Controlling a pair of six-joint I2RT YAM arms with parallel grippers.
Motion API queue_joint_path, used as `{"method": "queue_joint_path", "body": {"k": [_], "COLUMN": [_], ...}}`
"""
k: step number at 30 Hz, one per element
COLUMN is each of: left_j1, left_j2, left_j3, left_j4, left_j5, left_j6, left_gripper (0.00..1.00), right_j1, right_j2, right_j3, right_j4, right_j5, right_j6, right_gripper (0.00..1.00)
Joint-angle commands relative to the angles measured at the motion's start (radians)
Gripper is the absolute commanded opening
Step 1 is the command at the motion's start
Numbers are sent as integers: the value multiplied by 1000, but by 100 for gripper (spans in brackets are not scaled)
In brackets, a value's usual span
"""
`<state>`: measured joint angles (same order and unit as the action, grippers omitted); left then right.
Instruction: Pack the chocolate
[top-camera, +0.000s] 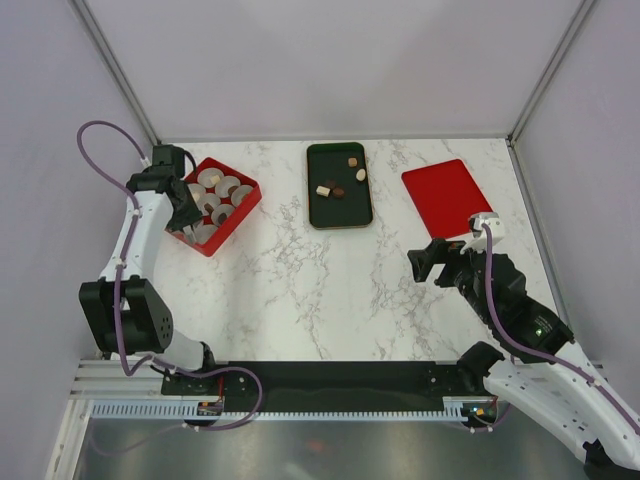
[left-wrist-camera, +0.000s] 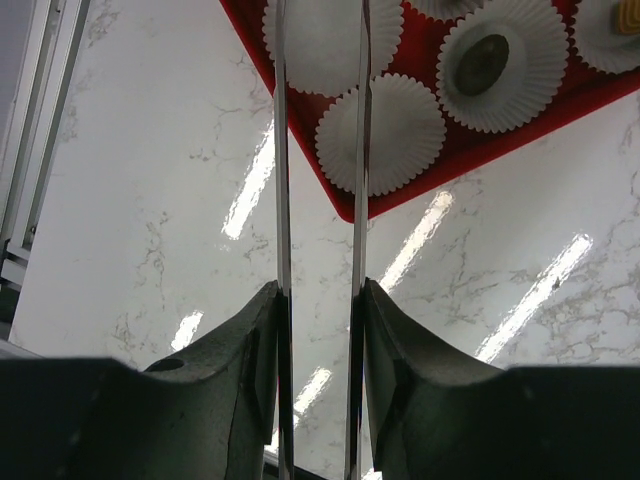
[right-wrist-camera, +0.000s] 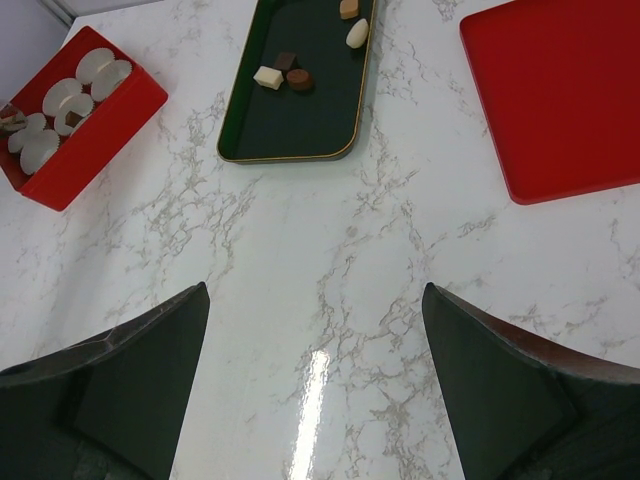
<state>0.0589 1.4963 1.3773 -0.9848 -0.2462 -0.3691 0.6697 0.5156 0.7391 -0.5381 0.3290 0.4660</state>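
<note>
White marble table (top-camera: 300, 290) with things spread across its far half. At the upper left of the top view, a red box (top-camera: 238, 222) packed with round white paper cups (top-camera: 228, 185). Just over the near-left corner of that box, the left gripper (top-camera: 185, 225), pinching long metal tongs (left-wrist-camera: 282, 150). From the left wrist camera, black fingers (left-wrist-camera: 240, 350) pressed tight on the two thin blades. Blades close together, side by side, running up over the box corner and out past the top edge, so cannot tell what the tips do. One dark chocolate (left-wrist-camera: 483, 65) lying in a cup at the upper right of that picture, and a tan chocolate (left-wrist-camera: 625, 15) peeking in at the very corner. Top middle of the table: a dark tray (top-camera: 340, 210) with more chocolate (right-wrist-camera: 299, 80) loose on it, five pieces, brown, tan and cream, spread from the far end to about the middle of the tray. Upper right: a flat red lid (top-camera: 447, 195), lying by itself. Just below the lid in the top view, the right gripper (top-camera: 437, 262), hanging over the table with fingers (right-wrist-camera: 150, 350) spread wide and only marble showing between them, well apart from tray and box.
</note>
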Motion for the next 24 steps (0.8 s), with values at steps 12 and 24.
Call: {"method": "queue_joint_path", "body": {"k": [12,24], "left_j1": [48,53], "left_j2": [116,137], "left_j3": [109,105], "left_j4": [95,107], "left_j5": [-79,-108], "left_j6": [47,55], "left_gripper": [40,43], "right_j1": [1,1], "right_j2": [-3,15], "right_j3": [20,39], "right_j4": [17,17], "right_j5": [5,30], "right_j6": [-17,-27], "right_gripper": [96,97]}}
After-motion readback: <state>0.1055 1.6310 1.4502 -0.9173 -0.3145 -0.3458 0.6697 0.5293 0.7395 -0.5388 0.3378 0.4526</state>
